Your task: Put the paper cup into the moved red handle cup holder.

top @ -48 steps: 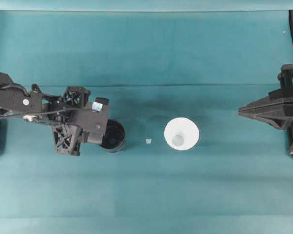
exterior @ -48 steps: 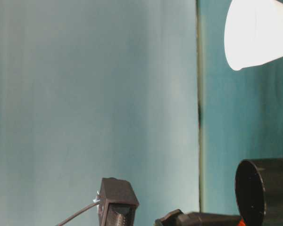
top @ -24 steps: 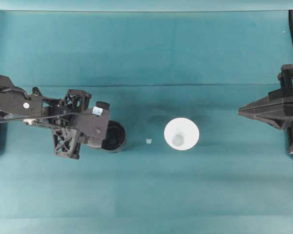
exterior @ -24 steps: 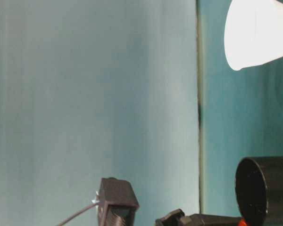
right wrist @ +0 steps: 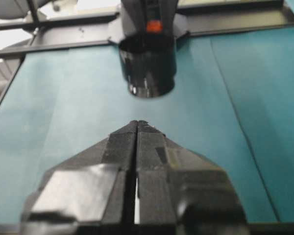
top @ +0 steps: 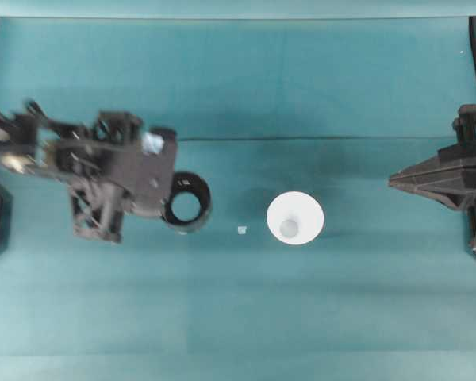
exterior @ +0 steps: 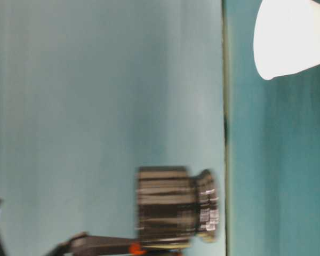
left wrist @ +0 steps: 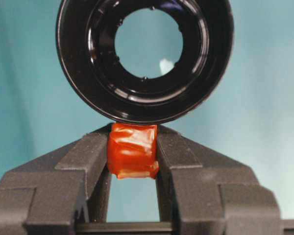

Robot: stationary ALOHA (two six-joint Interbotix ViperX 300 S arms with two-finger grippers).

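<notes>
Gripping red handle cup holder (left wrist: 144, 58) aloft

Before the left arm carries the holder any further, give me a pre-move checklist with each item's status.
1. Left gripper clamped on the orange-red handle tab: ok.
2. Red handle cup holder off the table, per the table-level view: ok.
3. Holder hollow and unobstructed: ok.
4. Paper cup upright, mouth up, on the table: ok.
5. Right gripper open for the cup: not ok, its jaws are together.
6. Holder's exact tilt: cannot tell, blurred.
</notes>
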